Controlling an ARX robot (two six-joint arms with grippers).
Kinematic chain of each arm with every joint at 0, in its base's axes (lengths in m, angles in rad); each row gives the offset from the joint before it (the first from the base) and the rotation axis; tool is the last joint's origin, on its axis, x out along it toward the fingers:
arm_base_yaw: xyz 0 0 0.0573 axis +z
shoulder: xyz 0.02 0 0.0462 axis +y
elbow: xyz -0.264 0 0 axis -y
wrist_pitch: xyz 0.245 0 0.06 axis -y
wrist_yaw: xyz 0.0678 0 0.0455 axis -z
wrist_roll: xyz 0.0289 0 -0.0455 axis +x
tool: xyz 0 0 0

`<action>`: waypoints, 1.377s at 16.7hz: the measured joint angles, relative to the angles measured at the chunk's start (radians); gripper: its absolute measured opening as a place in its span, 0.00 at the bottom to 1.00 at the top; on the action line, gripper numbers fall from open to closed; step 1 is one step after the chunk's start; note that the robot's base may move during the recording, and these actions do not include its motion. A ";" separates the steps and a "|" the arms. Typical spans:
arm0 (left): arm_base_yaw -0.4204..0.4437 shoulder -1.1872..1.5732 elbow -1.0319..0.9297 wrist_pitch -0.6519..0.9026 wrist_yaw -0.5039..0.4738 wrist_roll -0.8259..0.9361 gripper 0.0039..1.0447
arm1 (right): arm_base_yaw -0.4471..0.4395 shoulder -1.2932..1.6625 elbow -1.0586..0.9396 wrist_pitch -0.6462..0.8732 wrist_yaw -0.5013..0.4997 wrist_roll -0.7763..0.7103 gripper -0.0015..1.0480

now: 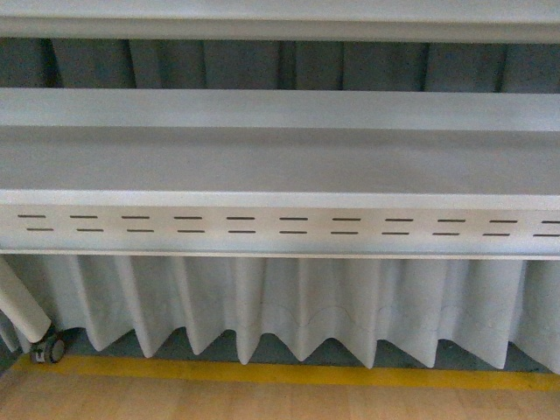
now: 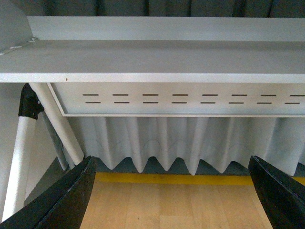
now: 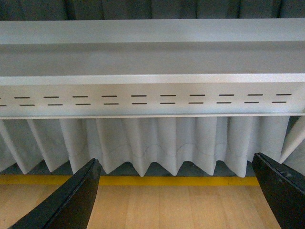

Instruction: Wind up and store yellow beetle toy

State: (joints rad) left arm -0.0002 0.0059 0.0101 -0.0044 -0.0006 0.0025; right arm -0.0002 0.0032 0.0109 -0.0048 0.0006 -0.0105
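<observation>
Jaws of left gripper (image 2: 171, 162) and right gripper (image 3: 176, 161) apart before slotted table (image 1: 280, 157).

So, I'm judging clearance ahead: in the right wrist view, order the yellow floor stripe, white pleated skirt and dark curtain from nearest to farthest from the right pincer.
From the right pincer:
1. yellow floor stripe, on the floor ahead.
2. white pleated skirt, hanging beyond the stripe.
3. dark curtain, at the very back.

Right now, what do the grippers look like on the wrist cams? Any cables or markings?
Both the left gripper and right gripper show two plain black jaws with a dull sheen, tapering to rounded tips. No cables, labels or markings are visible. Neither arm shows in the front view.
</observation>
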 joint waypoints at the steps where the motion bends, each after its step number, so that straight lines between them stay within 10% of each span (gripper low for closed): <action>1: 0.000 0.000 0.000 0.000 0.000 0.000 0.94 | 0.000 0.000 0.000 0.000 0.000 0.000 0.94; 23: 0.000 0.000 0.000 0.000 0.000 0.000 0.94 | 0.000 0.000 0.000 0.000 0.000 0.000 0.94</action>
State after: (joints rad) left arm -0.0002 0.0059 0.0101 -0.0044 -0.0002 0.0025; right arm -0.0002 0.0032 0.0109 -0.0048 0.0006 -0.0105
